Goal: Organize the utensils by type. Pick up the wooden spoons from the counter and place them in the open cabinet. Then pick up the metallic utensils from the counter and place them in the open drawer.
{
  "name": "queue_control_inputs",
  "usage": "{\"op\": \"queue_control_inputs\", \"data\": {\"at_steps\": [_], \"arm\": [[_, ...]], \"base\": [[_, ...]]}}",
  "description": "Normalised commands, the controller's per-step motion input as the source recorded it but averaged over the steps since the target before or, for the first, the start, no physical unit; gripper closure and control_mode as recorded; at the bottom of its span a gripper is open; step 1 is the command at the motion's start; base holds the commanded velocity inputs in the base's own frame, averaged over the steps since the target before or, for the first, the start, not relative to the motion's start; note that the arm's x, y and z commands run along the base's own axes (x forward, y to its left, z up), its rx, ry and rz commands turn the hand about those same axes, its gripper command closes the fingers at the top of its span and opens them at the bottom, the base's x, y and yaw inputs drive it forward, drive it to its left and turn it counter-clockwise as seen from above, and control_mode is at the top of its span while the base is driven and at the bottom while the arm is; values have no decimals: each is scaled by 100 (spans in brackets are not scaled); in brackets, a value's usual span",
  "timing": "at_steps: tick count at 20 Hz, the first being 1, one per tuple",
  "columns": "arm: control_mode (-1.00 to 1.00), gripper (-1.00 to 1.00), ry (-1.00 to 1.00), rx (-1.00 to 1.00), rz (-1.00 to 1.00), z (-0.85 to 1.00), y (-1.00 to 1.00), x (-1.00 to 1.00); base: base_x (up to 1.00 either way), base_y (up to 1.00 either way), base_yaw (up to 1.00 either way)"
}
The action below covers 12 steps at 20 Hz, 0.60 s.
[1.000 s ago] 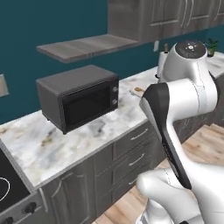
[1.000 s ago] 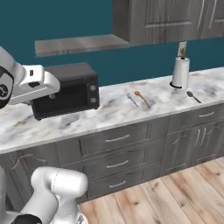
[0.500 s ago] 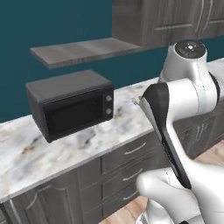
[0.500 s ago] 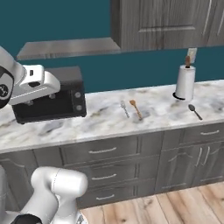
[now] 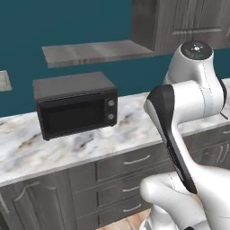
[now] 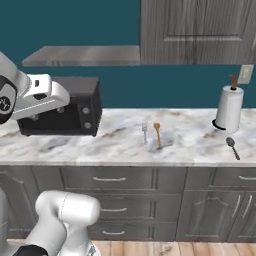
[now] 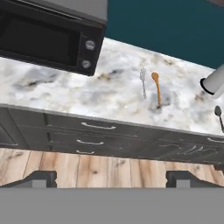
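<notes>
You had the gripper (image 7: 112, 178) held up high and far back from the counter (image 6: 125, 145), with its two dark tips wide apart and nothing between them. It was looking down at the counter from a long way off, so I think you were only lining up and had not picked anything yet.

Going from left to right along the counter, first came the black microwave (image 6: 65, 114). It sat at the back by the teal wall, out of the way of the small things.

Next came the fork (image 7: 143, 81), thin and silver-grey. Just beside it on the right lay the orange-brown wooden spoon (image 7: 156, 87). The two lay side by side, near each other but not touching, both pointing from the wall toward the front edge. That left room for the tips to go around one alone.

Then came the white paper towel roll (image 6: 227, 107), standing up near the wall. In front of it lay another small spoon (image 6: 232, 147) with a dark bowl, well apart from the first two. It was too small for me to tell its color well.

I could not see the open cabinet or the open drawer from here

I could not read any words or brand names, not even on the microwave
</notes>
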Motion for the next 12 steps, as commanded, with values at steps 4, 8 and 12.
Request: {"op": "queue_control_inputs", "data": {"at_steps": [4, 8, 12], "arm": [[100, -100, 0, 0, 0, 0, 0, 0], [100, -100, 0, 0, 0, 0, 0, 0], [100, -100, 0, 0, 0, 0, 0, 0]], "base": [[36, -69, 26], [39, -77, 16], [50, -68, 18]]}}
